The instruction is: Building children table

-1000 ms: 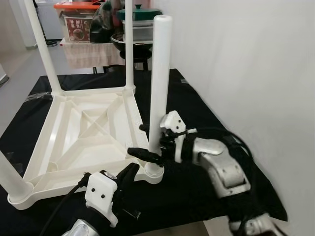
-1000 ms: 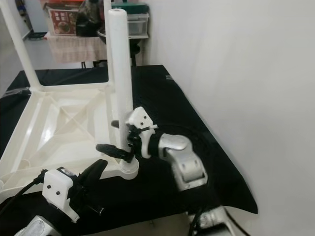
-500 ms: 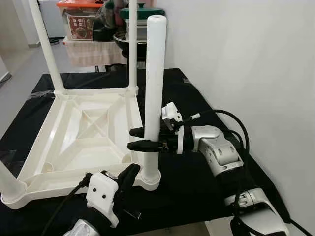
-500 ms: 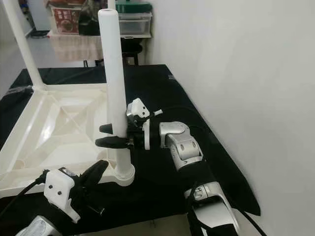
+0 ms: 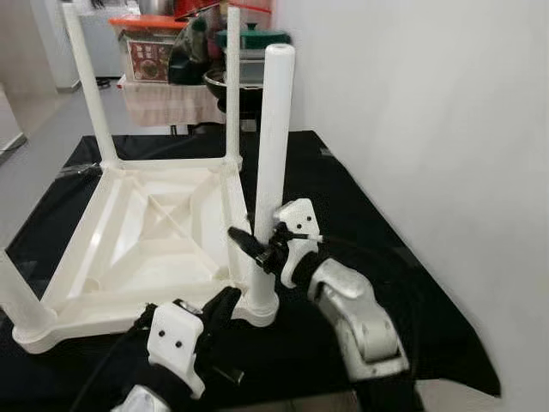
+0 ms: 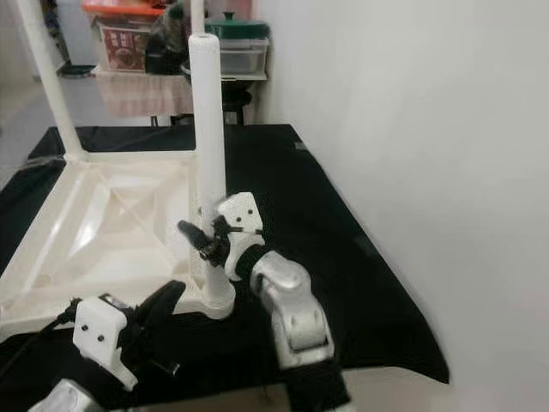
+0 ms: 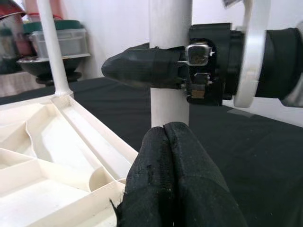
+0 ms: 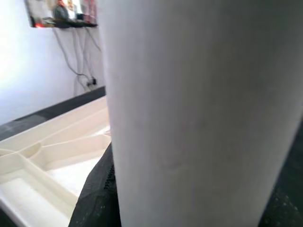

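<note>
1. So: white tabletop [image 5: 146, 232] lies upside down on a black cloth [image 5: 369, 223], beside a white wall [image 5: 429, 103].
2. Legs: two far legs stand upright in their corner sockets, one at the far left [image 5: 90, 94], one at the far right [image 5: 233, 86]. A third [image 5: 15, 296] shows at the near left corner, cut off by the frame edge.
3. Fourth leg [image 5: 273, 154] stands upright in the near right socket [image 5: 260, 307]. Whether it is fully seated I cannot tell.
4. Right gripper [image 5: 255, 247] has its fingers closed around the lower part of this leg, just above the socket; the left wrist view shows one finger [image 7: 142, 66] wrapped across the tube.
5. Left gripper [image 5: 225, 302] sits low, just beside the socket; fingers pressed together, holding nothing, tips [image 7: 173, 142] near the leg's base.
6. Progress, as judged: all four legs are in place, so assembly looks nearly complete. Left to do: press the last leg home, let go, turn the table upright.
7. Storage boxes and pots [image 5: 206, 51] stand behind, well apart.
</note>
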Available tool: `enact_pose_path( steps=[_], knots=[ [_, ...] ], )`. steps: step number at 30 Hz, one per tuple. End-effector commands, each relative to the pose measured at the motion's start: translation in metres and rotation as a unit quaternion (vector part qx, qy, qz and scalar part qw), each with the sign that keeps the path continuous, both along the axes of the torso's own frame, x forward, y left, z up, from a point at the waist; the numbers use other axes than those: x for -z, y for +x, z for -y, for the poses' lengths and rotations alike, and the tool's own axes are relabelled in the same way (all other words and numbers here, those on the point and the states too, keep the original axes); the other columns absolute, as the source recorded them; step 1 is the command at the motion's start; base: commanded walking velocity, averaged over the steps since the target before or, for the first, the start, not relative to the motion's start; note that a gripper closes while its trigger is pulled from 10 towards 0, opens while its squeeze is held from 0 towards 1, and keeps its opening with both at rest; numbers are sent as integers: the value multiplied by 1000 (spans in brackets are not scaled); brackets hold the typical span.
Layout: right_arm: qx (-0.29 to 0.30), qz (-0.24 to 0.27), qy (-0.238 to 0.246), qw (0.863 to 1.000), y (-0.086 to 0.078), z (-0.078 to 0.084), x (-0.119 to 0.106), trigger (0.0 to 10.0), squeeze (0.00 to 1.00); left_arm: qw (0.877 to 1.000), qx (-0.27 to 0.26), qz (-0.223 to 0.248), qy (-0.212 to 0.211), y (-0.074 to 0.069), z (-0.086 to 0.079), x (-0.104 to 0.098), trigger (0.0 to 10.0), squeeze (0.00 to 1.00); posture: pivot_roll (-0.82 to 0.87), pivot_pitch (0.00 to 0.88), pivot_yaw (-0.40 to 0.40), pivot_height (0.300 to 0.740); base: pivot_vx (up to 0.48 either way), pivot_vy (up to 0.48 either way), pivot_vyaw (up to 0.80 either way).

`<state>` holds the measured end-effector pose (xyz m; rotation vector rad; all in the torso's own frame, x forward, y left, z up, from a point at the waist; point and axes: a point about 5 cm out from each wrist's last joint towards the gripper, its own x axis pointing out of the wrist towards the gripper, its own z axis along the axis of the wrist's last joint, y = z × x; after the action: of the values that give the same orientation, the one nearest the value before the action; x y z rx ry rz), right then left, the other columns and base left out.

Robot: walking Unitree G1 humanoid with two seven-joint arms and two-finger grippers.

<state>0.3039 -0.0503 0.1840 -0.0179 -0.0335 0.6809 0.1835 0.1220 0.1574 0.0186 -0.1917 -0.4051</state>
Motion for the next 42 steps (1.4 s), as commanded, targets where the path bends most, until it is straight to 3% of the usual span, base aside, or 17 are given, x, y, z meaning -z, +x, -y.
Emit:
enact_pose_path(
  steps=[1, 5, 6, 8, 9, 12, 16, 17, 18, 23, 28, 29, 30, 31, 36, 40, 42],
  knots=[
    [29, -44, -41, 998, 1, 8, 24, 0, 0, 1000, 3, -7, -1, 1, 1, 3, 10000, 0, 42, 9, -81, 740, 0, 0, 0],
    [36, -47, -45, 997, -2, 3, 24, 471, 0, 1000, 0, -6, 0, 0, 2, 4, 10000, 0, 44, 7, -85, 740, 0, 0, 0],
    [27, -50, -43, 997, -4, 1, 22, 10000, 0, 1000, -1, -5, 1, 0, 2, 4, 10000, 0, 44, 8, -87, 740, 0, 0, 0],
    [27, -50, -43, 997, -4, 1, 22, 10000, 0, 1000, -1, -5, 1, 0, 2, 4, 10000, 0, 44, 8, -87, 740, 0, 0, 0],
    [21, -52, -41, 998, -5, -1, 22, 10000, 1000, 1000, -2, -5, 1, 0, 2, 4, 10000, 0, 44, 8, -87, 740, 0, 0, 0],
    [-124, -25, -18, 992, 0, -9, 2, 10000, 1000, 1000, -1, -5, 0, 1, 2, 3, 10000, 0, 44, 7, -82, 740, 0, 0, 0],
    [-149, -15, -16, 989, 2, -8, -3, 10000, 1000, 1000, -1, -5, 0, 1, 3, 3, 10000, 0, 45, 7, -83, 740, 0, 0, 0],
    [-188, 7, -26, 982, 6, -4, -9, 10000, 804, 1000, -1, -4, 0, 1, 3, 3, 10000, 0, 50, 7, -86, 740, 0, 0, 0],
    [-241, 21, -32, 970, 9, 0, -16, 10000, 0, 1000, -1, -4, 0, 2, 3, 3, 10000, 0, 51, 4, -87, 740, 0, 0, 0],
    [-352, 46, -45, 934, 25, 10, -35, 10000, 0, 1000, -3, -4, 1, 2, 2, 3, 10000, 0, 61, 1, -89, 740, 0, 0, 0],
    [-380, 32, -32, 924, 37, 8, -39, 10000, 0, 1000, -4, -4, 2, 2, 3, 4, 10000, 0, 79, 1, -96, 740, 0, 0, 0],
    [-401, 18, -33, 915, 36, 8, -36, 6275, 0, 1000, -4, -4, 2, 2, 3, 4, 10000, 0, 81, 2, -97, 740, 0, 0, 0],
    [-401, 18, -33, 915, 36, 8, -36, 6275, 0, 1000, -4, -4, 2, 2, 3, 4, 10000, 0, 81, 2, -97, 740, 0, 0, 0],
    [-421, 5, -33, 906, 35, 9, -33, 0, 0, 1000, -4, -4, 3, 2, 3, 4, 10000, 0, 80, 5, -96, 740, 0, 0, 0],
    [-435, -11, -42, 899, 35, 14, -23, 0, 0, 1000, -4, -4, 2, 2, 3, 3, 10000, 0, 77, 11, -94, 740, 0, 0, 0],
    [-422, -10, -47, 905, 38, 19, -18, 0, 0, 1000, -4, -4, 2, 1, 3, 3, 10000, 0, 73, 14, -91, 740, 0, 0, 0],
    [-385, -13, -50, 922, 40, 21, -13, 0, 0, 1000, -4, -4, 2, 1, 3, 3, 10000, 0, 68, 19, -95, 740, 0, 0, 0]
  ],
)
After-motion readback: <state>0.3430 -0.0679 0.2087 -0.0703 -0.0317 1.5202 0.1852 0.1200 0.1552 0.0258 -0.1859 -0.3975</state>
